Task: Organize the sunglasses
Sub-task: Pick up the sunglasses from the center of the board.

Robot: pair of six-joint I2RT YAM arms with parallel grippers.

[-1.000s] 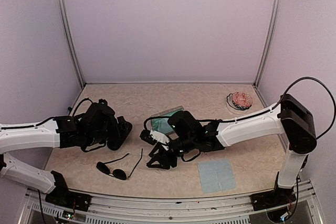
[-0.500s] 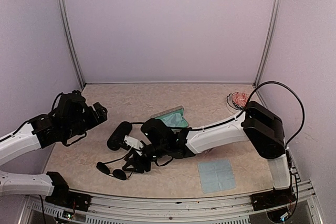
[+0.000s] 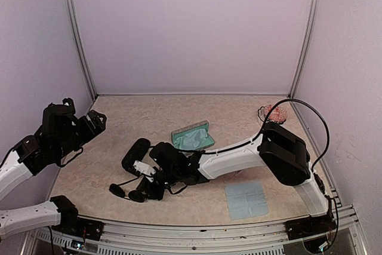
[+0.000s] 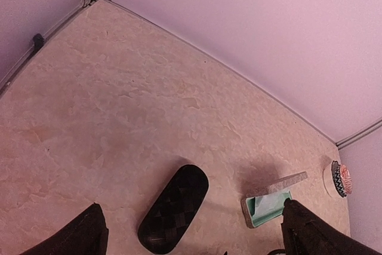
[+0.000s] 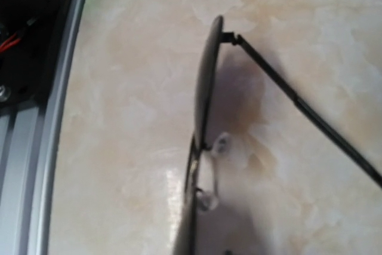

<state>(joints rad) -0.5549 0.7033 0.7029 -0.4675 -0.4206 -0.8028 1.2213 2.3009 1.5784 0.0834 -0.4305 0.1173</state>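
Right gripper [image 3: 145, 188] hovers over dark sunglasses [image 3: 117, 191] by the near edge, its opening hidden; left gripper [image 3: 86, 116] hangs wide above the left edge.

Bench [image 3: 137, 117] is a mottled beige slab with pale lilac walls round it. A black oval case [image 3: 135, 152] lies flat left of centre, set at an angle (the left wrist view shows a checkered weave on it). To its right, near but not touching, sits a grey rectangular case [image 3: 192, 136], open, teal lining showing. A light blue cloth [image 3: 246, 199] lies flat at the front right. In the back right corner there's a small round dish [image 3: 274, 113] with something reddish in it; can't tell what.
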